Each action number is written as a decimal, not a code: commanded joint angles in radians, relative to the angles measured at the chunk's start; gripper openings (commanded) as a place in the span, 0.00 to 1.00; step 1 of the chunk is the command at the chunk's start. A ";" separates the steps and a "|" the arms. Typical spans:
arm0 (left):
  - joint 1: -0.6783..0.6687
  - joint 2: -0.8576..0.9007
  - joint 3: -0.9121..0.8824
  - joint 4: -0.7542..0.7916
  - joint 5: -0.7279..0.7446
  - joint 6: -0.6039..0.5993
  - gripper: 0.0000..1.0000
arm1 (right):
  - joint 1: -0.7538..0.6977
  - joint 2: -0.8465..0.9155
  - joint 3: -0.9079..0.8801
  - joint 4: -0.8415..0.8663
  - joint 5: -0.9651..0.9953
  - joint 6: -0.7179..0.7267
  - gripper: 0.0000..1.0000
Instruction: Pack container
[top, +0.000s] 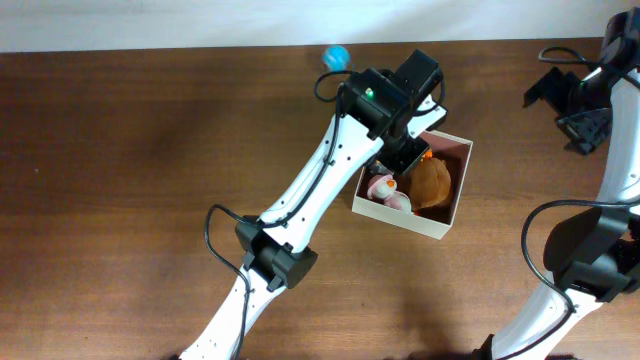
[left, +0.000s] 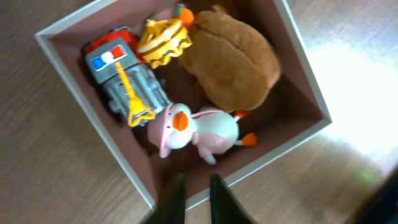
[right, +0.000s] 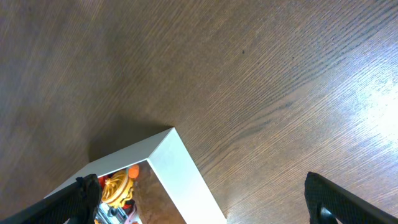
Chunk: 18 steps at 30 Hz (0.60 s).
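Toys fill the container (left: 93, 118), which sits on the brown tabletop (top: 150, 150). Inside lie a brown plush toy (left: 233, 59), a pink and white duck (left: 199, 130), a grey toy (left: 121, 78) with a red and blue top, and a yellow toy (left: 163, 40). The left gripper (left: 196, 190) hangs over one edge of the container, its fingers pulled close together with nothing in them. The right gripper (right: 199, 185) is spread wide and empty, off to the side. A blue ball (top: 336, 57) lies on the tabletop, apart from the container.
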 joint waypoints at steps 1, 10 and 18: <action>0.010 -0.026 -0.005 0.004 -0.070 0.018 0.31 | 0.005 -0.009 -0.004 0.000 0.011 0.001 0.99; 0.013 -0.024 -0.058 0.108 -0.103 0.018 0.57 | 0.005 -0.009 -0.004 0.000 0.011 0.001 0.99; 0.037 -0.024 -0.248 0.276 -0.171 0.018 0.62 | 0.005 -0.009 -0.004 0.000 0.011 0.001 0.99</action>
